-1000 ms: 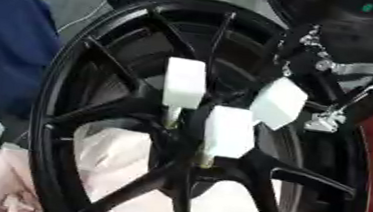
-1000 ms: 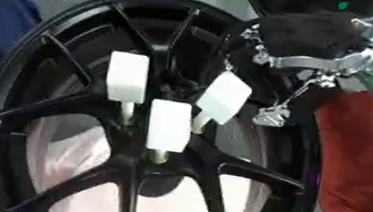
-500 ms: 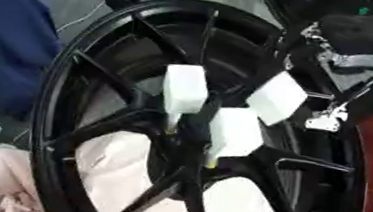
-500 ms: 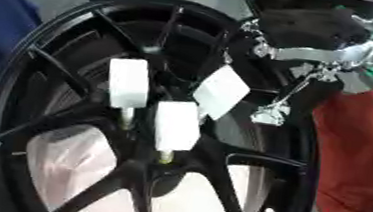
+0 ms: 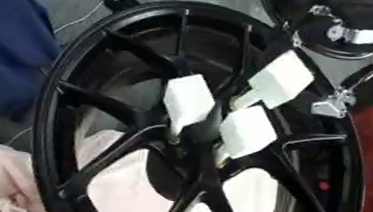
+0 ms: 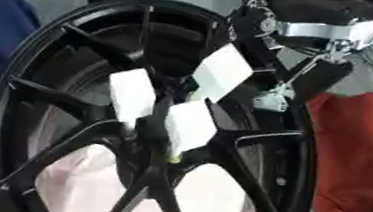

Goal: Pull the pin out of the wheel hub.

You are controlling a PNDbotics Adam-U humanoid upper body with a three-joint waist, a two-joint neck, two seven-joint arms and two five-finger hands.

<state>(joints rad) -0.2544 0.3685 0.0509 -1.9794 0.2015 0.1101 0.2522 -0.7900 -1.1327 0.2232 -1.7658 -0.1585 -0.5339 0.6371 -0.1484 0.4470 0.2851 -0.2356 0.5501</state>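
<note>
While the black wheel hub (image 5: 73,130) lay flat, three white-handled pins sat around its centre: the left pin (image 5: 188,101), the lower pin (image 5: 246,131) and the upper-right pin (image 6: 222,73). At the upper right rim, the right hand (image 6: 312,79) lay beside the upper-right pin; whether its fingers gripped could not be told. A red cloth (image 6: 361,148) lay to the right.

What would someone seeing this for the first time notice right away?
A big black wheel with thin spokes fills the picture, and three white block-headed pins stand out of its hub at the centre. The robot's right hand reaches in from the upper right, beside the upper-right pin. A red cloth lies at right.
</note>
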